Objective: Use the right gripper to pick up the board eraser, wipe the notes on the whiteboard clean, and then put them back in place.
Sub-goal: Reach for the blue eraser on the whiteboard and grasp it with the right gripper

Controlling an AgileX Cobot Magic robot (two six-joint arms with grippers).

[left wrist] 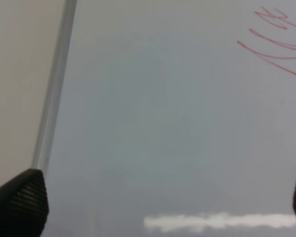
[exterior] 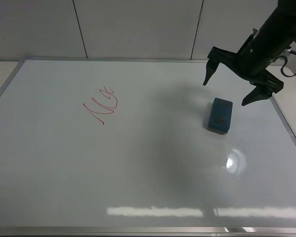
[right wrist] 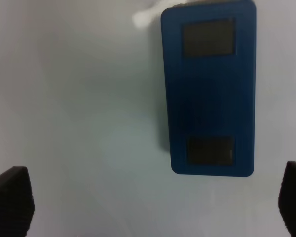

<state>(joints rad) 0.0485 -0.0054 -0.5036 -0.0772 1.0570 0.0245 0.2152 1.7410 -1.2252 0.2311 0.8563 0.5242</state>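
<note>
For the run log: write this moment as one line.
phase: pre-grasp | right gripper: jaws open, over board eraser, no contact | board eraser: flat on whiteboard | notes: unwiped

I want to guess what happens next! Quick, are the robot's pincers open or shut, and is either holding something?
Left pincer: open, holding nothing.
Right pincer: open, empty, over the eraser.

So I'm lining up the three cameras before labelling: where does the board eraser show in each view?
Exterior high: the board eraser lies on the whiteboard, right of centre, just below the right tool.
Left wrist: not in it; only board and red notes.
Right wrist: large, flat on the board, ahead of that open tool.
Shared landmark: the whiteboard's glossy surface, in all three.
</note>
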